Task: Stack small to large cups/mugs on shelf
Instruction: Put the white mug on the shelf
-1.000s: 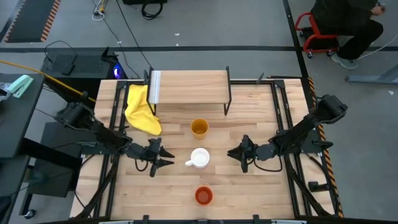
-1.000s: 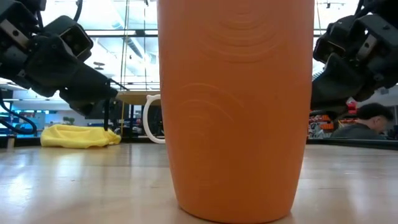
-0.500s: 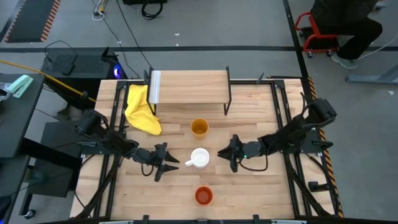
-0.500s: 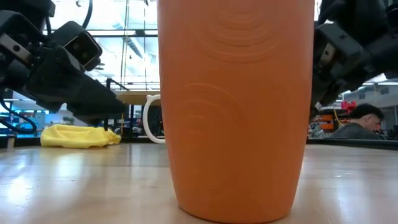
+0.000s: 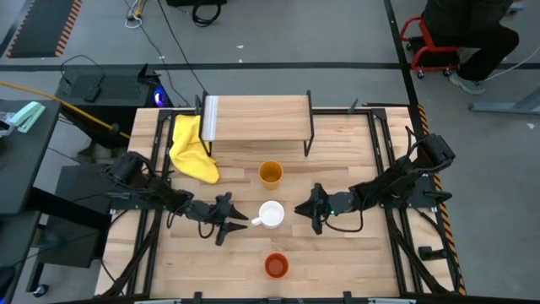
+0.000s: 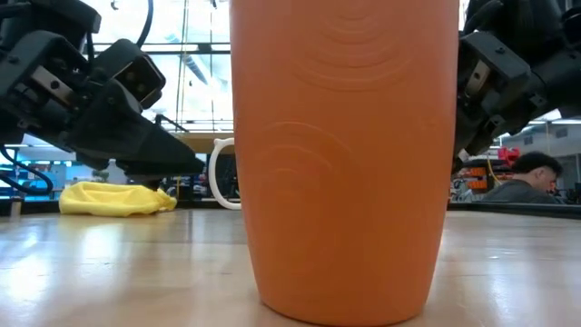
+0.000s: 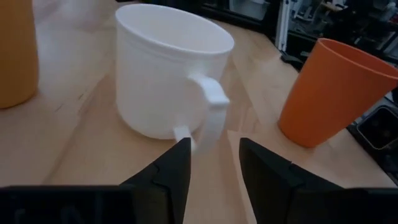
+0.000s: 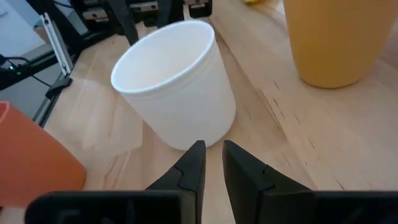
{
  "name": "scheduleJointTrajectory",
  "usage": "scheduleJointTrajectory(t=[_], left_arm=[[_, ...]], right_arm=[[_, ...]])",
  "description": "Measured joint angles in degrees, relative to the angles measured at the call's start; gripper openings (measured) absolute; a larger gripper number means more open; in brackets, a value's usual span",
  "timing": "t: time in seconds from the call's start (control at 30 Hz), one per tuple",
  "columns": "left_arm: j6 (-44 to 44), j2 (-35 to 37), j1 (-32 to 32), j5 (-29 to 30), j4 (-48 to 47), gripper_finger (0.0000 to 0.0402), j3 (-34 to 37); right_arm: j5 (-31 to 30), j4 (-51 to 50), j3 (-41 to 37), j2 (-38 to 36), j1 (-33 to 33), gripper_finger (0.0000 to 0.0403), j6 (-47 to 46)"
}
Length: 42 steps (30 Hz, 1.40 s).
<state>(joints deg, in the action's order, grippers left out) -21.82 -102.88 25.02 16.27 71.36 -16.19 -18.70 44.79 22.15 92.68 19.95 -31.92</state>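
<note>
- High view: white mug (image 5: 271, 214) mid-worktop, between left gripper (image 5: 233, 221) and right gripper (image 5: 303, 210); shelf (image 5: 257, 117) far.
- Left wrist view: gripper spread, handle (image 7: 208, 112) just ahead; centre it before closing.
- Right wrist view: gripper narrowly parted, holding nothing.

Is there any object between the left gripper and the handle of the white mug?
Nothing visible. The left gripper is open and lines up with the handle of the white mug, with only bare tabletop between them. The orange-red cup stands off to one side, outside that line.
</note>
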Motion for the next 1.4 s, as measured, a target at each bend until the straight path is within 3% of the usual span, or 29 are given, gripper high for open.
scheduleJointTrajectory(t=[0.53,0.77,0.93,1.4], left_arm=[[1.57,-7.64,-0.16,1.50,0.58,0.0139,-3.70],[2.99,-7.80,-0.16,1.49,2.73,0.0142,-3.72],[3.13,-7.80,-0.16,1.49,2.87,0.0140,-3.69],[5.15,-7.78,-0.23,1.10,4.74,0.0141,-4.49]], right_arm=[[2.83,0.12,0.58,2.06,-1.50,0.0061,1.09],[7.82,-0.84,6.70,5.72,-1.56,0.0061,4.56],[8.18,-5.74,10.17,8.15,-1.58,0.0061,5.10],[8.52,-5.44,11.06,8.61,-2.17,0.0061,6.25]])
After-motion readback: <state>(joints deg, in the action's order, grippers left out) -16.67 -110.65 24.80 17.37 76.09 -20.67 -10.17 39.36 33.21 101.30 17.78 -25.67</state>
